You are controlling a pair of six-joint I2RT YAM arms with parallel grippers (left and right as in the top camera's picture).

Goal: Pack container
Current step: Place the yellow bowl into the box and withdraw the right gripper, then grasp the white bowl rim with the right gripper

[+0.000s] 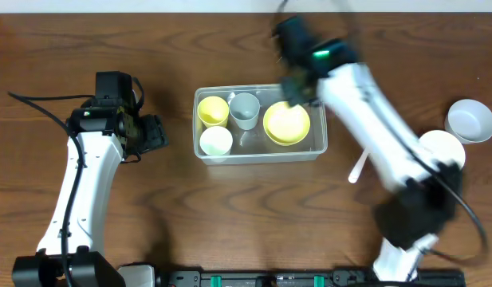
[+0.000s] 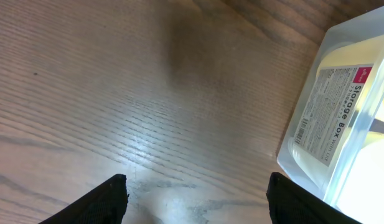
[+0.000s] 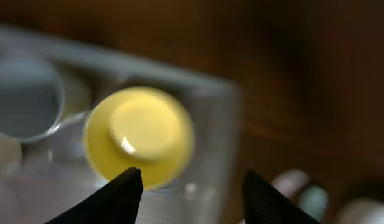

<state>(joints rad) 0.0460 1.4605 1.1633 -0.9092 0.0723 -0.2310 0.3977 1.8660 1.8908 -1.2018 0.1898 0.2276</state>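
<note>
The clear rectangular container [image 1: 260, 151] sits mid-table. Inside it are a yellow cup [image 1: 213, 110], a white cup [image 1: 216, 141], a grey-blue cup [image 1: 244, 109] and an upright yellow bowl [image 1: 286, 123]. My left gripper [image 1: 154, 132] is open and empty just left of the container; the left wrist view shows its jaws [image 2: 195, 199] over bare wood with the container's labelled wall [image 2: 332, 118] at right. My right gripper [image 1: 296, 84] is open and empty above the container's far right corner. The blurred right wrist view shows its jaws [image 3: 192, 193] over the container's wall [image 3: 210, 162] beside the yellow bowl [image 3: 140, 135].
At the right side of the table stand two white bowls [image 1: 442, 149], partly behind my right arm. A white spoon [image 1: 358, 169] lies right of the container.
</note>
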